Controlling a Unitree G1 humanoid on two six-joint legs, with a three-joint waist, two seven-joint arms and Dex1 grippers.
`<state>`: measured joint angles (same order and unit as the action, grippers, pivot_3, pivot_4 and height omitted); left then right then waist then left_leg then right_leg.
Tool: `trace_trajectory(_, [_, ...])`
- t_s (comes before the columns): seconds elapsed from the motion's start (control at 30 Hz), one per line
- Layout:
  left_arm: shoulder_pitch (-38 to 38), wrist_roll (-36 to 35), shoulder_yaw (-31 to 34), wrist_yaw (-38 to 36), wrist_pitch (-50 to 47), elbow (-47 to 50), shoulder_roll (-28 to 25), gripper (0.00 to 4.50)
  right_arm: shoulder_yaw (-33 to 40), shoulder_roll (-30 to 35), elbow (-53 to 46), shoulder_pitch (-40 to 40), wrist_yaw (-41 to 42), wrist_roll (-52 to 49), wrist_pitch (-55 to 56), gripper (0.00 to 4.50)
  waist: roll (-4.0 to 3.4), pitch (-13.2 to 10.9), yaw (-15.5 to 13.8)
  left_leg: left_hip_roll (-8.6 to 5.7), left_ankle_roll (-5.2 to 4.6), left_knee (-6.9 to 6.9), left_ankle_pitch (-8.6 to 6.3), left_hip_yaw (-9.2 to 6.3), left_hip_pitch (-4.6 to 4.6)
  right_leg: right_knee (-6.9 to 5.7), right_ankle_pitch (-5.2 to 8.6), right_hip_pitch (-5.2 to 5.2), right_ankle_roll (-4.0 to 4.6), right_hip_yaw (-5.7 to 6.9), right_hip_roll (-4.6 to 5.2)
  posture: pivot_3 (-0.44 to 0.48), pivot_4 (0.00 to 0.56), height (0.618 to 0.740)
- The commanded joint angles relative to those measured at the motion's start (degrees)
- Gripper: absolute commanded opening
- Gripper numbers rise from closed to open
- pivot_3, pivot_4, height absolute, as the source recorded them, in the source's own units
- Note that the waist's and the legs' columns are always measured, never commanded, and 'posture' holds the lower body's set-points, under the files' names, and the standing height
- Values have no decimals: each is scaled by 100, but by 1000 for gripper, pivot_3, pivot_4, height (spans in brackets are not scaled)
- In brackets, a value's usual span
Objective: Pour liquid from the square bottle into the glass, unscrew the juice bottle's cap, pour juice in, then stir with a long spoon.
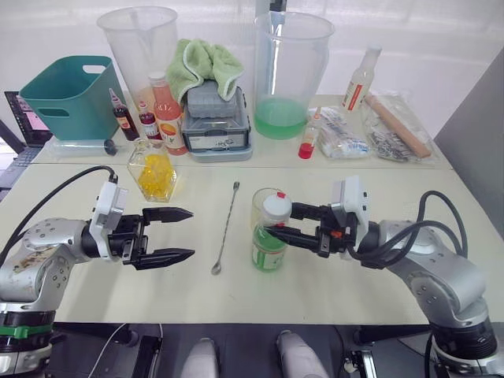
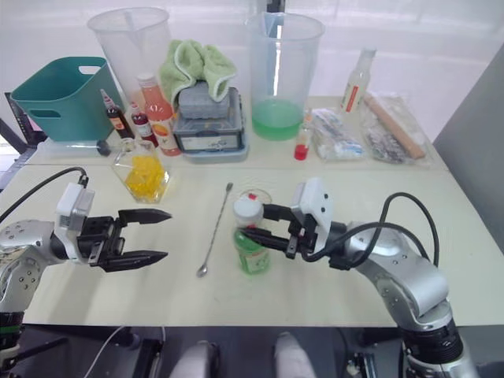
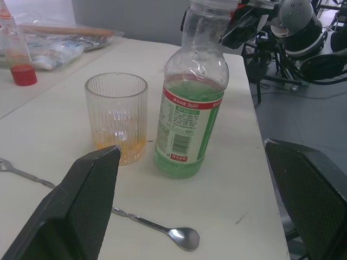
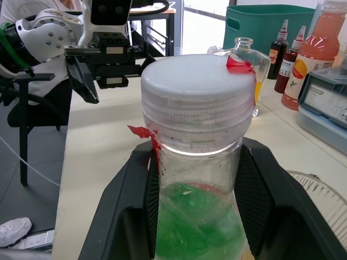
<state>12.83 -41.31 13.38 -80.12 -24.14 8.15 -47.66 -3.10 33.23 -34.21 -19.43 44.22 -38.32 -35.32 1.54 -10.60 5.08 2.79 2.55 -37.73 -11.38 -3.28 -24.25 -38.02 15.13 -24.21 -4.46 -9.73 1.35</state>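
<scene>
The juice bottle [image 1: 269, 244], with green liquid and a white cap [image 1: 276, 206], stands upright at the table's middle. My right gripper [image 1: 279, 220] is shut on its neck just under the cap, one finger on each side. Right behind the bottle stands the glass [image 3: 116, 116] with a little yellow liquid at its bottom. The long spoon [image 1: 226, 227] lies flat on the table to the left of the bottle. Further left and back stands the square bottle [image 1: 156, 172] with yellow liquid. My left gripper [image 1: 192, 233] is open and empty, in front of the square bottle and left of the spoon.
Along the back stand a teal basket [image 1: 67, 94], two big clear pitchers [image 1: 142, 47], one holding green liquid [image 1: 279, 118], an orange-pink bottle [image 1: 167, 114], small dark red bottles [image 1: 124, 116], a grey box [image 1: 216, 122] under a green cloth, and plastic bags [image 1: 394, 130].
</scene>
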Motion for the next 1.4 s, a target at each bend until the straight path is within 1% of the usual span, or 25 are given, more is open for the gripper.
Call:
trace_trajectory(0.03, [-47, -165, 256, 56, -14, 201, -82, 4500, 80, -180, -144, 17, -131, -160, 85, 1425, 0, 0, 7, 0, 0, 0, 0, 1, -1, 0, 0, -2, 0, 0, 0, 0, 150, 728])
trace_trajectory(0.17, [-110, -184, 295, 78, -1, 226, -86, 4500, 108, -260, -205, 42, -213, -284, -12, 1425, 0, 0, 17, 1, 0, 0, 0, 0, 0, 0, 0, -1, 0, 0, 0, 0, 150, 728])
trace_trajectory(0.4, [-103, -169, 270, 84, 5, 185, -91, 4500, -131, -167, -389, 116, -287, -130, -160, 1425, 0, 0, 15, 1, 0, 0, 0, 0, 0, 0, 0, 0, 0, 0, 0, 0, 150, 728])
trace_trajectory(0.5, [-78, -155, 239, 77, 13, 171, -84, 4500, -139, -223, -445, 175, -447, -235, -313, 1425, 1, 0, 13, 1, 0, 0, 0, 0, 0, 0, 1, 0, 0, 0, 0, 0, 150, 728])
trace_trajectory(0.57, [-45, -140, 220, 72, 14, 145, -87, 4500, -49, -257, -504, 140, -488, -506, -451, 2439, 2, 1, 16, 0, 0, 0, 0, 0, 1, 0, 1, 1, 0, 0, 0, 0, 150, 728])
trace_trajectory(0.67, [48, -131, 246, 215, 11, 102, -32, 4500, 78, -117, -451, 54, -380, -566, -458, 3467, 2, 1, 13, 1, 0, 0, 0, 0, 1, 0, 1, 0, 1, 0, 0, 0, 150, 728])
trace_trajectory(0.77, [71, -135, 258, 264, 28, 116, -24, 4500, 194, 192, -128, -148, 33, -535, -361, 4469, 2, 0, 11, 0, 0, 0, 0, 1, 1, 2, 1, 3, 0, 0, 1, 0, 150, 728])
trace_trajectory(0.8, [66, -136, 254, 267, 33, 126, -28, 4500, 217, 265, -48, -202, 149, -554, -334, 4469, 3, 0, 15, 0, 0, 0, 0, 2, 2, 4, 0, 3, 0, 0, 2, 0, 150, 728])
trace_trajectory(0.9, [33, -142, 252, 284, 40, 168, -33, 4500, 220, 660, 325, -369, 843, -499, -183, 4469, 3, 0, 19, 1, 0, 1, 0, 1, 4, 2, 1, 2, 0, 1, 0, 0, 150, 728])
trace_trajectory(0.97, [9, -139, 245, 295, -3, 176, -65, 4500, 117, 908, 635, -513, 1437, -368, 51, 4469, 4, -1, 19, 1, 0, 1, 0, 1, 4, 3, 1, 3, 0, 1, 0, 0, 150, 728])
trace_trajectory(1.0, [-14, -169, 265, 296, -43, 190, -86, 4500, 80, 980, 849, -633, 1714, -297, 203, 4469, 4, -1, 20, 1, 0, 1, 0, 3, 3, 4, 1, 3, 0, 1, 1, 0, 150, 728])
trace_trajectory(1.07, [-125, -251, 347, 271, -119, 294, -151, 4500, -107, 1094, 1614, -1199, 2546, -113, 516, 4469, 5, -2, 42, 1, 0, 0, 0, 3, 4, 4, 1, 4, 0, 1, 1, 0, 150, 728])
trace_trajectory(1.13, [-242, -321, 430, 301, -173, 427, -181, 4500, -262, 1033, 2219, -1689, 3102, -39, 656, 4469, 6, -2, 65, 2, 0, 0, 0, 8, 7, 3, -1, 3, 1, 1, 1, 0, 150, 728])
trace_trajectory(1.2, [-435, -377, 549, 367, -241, 597, -203, 4500, -452, 820, 2732, -2111, 3400, 117, 803, 4469, 6, -2, 67, 5, -1, 3, 0, 7, 11, 1, -1, 2, 2, 1, -1, 0, 150, 728])
trace_trajectory(1.4, [-920, -461, 860, 480, -371, 953, -324, 4500, -840, 317, 3555, -2761, 4135, 449, 1076, 4469, 6, -2, 41, 6, -2, 10, -2, 3, 5, 2, 0, -3, 6, 2, -2, 0, 150, 728])
